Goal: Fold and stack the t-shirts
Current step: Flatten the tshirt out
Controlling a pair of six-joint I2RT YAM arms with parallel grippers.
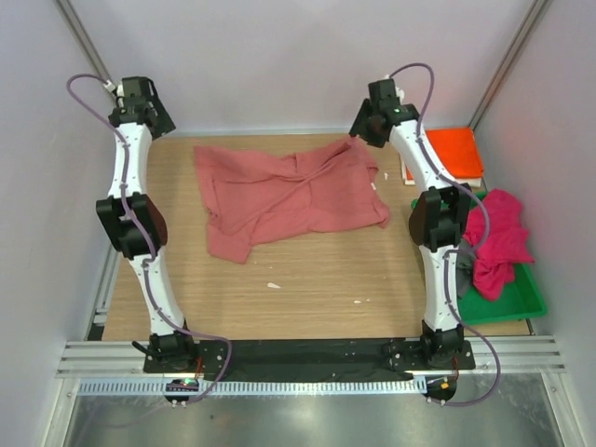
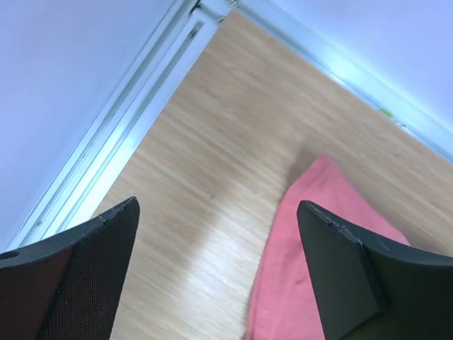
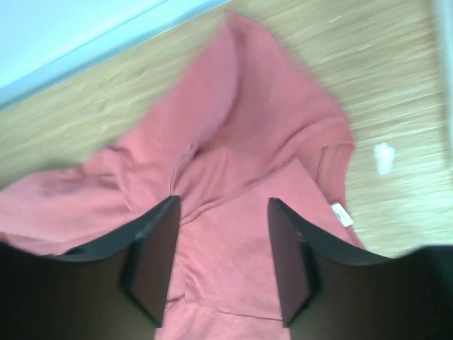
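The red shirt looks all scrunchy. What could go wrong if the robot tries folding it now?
The salmon-red shirt lies bunched, with creases across its middle, so a fold could come out crooked. The left tool hangs open mostly over bare table, beside the shirt's corner; closing there might catch nothing. The right tool is open above a raised crease and might pinch two layers together.

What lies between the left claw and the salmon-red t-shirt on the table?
Only bare wooden tabletop: the left wrist view shows it between the open left claw and the salmon-red t-shirt.
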